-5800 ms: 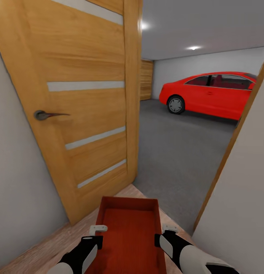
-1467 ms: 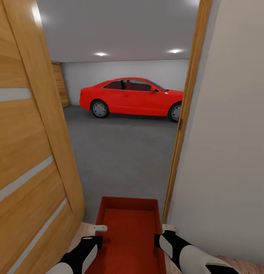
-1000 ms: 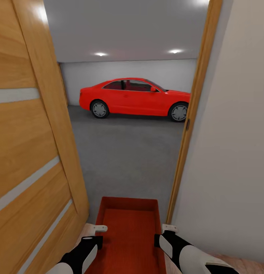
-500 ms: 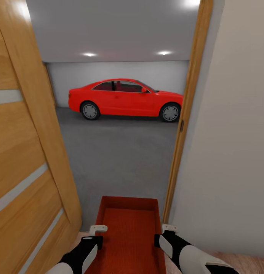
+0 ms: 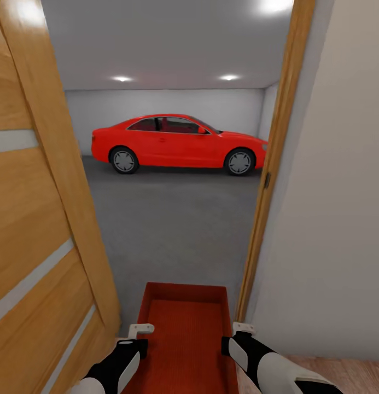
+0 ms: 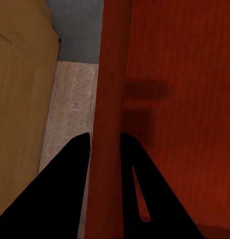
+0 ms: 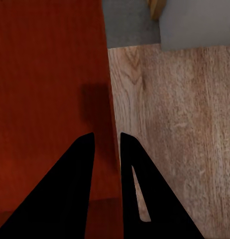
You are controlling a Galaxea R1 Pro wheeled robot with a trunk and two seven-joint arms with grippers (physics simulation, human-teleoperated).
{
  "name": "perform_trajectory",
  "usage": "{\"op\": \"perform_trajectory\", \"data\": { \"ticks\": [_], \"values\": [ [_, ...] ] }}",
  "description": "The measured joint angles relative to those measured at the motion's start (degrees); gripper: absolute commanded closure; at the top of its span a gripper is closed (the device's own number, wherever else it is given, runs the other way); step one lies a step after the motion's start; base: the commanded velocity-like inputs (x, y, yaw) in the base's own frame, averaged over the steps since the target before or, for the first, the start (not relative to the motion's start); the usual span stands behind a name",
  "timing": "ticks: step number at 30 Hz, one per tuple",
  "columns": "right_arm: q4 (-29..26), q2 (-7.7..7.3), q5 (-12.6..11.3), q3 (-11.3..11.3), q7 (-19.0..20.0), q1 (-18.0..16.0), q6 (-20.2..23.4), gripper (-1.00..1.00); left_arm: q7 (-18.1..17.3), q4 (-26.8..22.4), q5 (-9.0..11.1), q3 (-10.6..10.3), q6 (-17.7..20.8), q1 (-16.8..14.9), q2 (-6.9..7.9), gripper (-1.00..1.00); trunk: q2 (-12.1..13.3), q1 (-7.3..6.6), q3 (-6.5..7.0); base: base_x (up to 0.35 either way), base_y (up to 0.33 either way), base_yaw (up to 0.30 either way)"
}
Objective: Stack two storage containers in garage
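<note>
I carry one red-orange lidless storage container [image 5: 185, 334] low in front of me, held level between both arms. My left gripper [image 5: 140, 335] is shut on its left wall, and my right gripper [image 5: 237, 332] is shut on its right wall. Seen from the left wrist, the black fingers [image 6: 70, 169] straddle the container's rim [image 6: 112, 74]. The right wrist view has my right gripper [image 7: 106, 142] pinching the other wall of the container [image 7: 45, 89]. Through the doorway lies the garage's grey concrete floor [image 5: 173, 219].
An open wooden door [image 5: 41, 219] stands close on the left. The wooden door frame [image 5: 271, 180] and a white wall [image 5: 331, 219] stand close on the right. A red car [image 5: 178, 143] is parked at the garage's far wall. Wood planks [image 5: 342, 372] lie underfoot.
The whole view has shifted as the camera moved at the doorway; the car now sits a little further left. Both grippers still hold the container the same way.
</note>
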Motion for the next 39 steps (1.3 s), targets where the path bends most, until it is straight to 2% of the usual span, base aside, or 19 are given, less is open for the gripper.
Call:
{"op": "perform_trajectory", "data": {
  "ticks": [23, 39],
  "values": [
    [0.0, 0.0, 0.0, 0.0, -0.1, 0.0, 0.0, 1.0, 0.0, 0.0, 0.0, 0.0, 0.0, 0.0, -0.08, 1.0, 0.0, 0.0, 0.0, 0.003, 0.014, 0.0],
    [0.0, 0.0, 0.0, 0.0, -0.1, 0.0, 0.0, 1.0, 0.0, 0.0, 0.0, 0.0, 0.0, 0.0, 0.0, 1.0, 0.0, -0.03, 0.01, 0.307, 0.0, -0.008]
  ]
}}
